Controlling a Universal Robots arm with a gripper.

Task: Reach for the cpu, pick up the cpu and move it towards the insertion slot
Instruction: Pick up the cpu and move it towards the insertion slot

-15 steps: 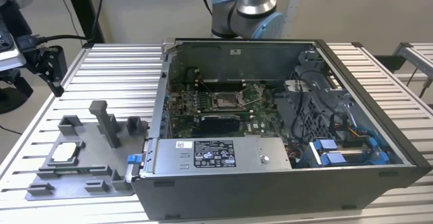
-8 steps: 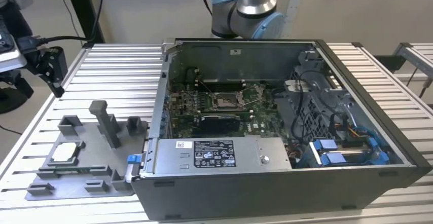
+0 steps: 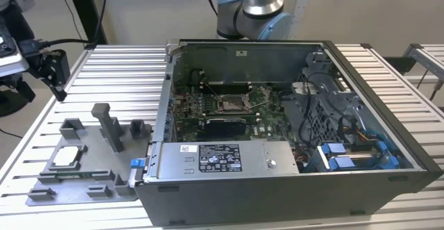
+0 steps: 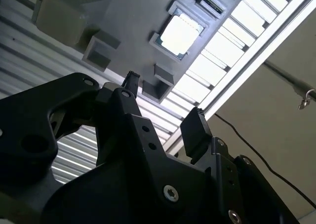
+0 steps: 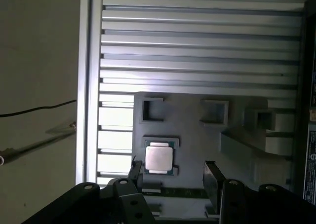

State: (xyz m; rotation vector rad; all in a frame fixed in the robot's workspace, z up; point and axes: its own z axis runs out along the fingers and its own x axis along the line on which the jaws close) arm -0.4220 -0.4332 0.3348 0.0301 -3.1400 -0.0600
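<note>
The cpu (image 3: pixel 66 156) lies flat in a shallow square recess of the grey tray (image 3: pixel 76 191), which rests on the slatted table (image 3: pixel 118 68) at the exterior view's left. The tray also carries upright grey blocks and small square pockets. Just beside it stands the open case (image 3: pixel 277 199). Inside the case, the green board (image 3: pixel 186 110) holds the slot (image 3: pixel 232 103), a silvery frame with a dark centre, well apart from the cpu. In both wrist views the gripper (image 5: pixel 172 166) (image 4: pixel 165 103) hangs above the tray with its fingers (image 5: pixel 212 177) spread wide and nothing between them. The cpu lies below, in its recess, nearer one finger than the other.
</note>
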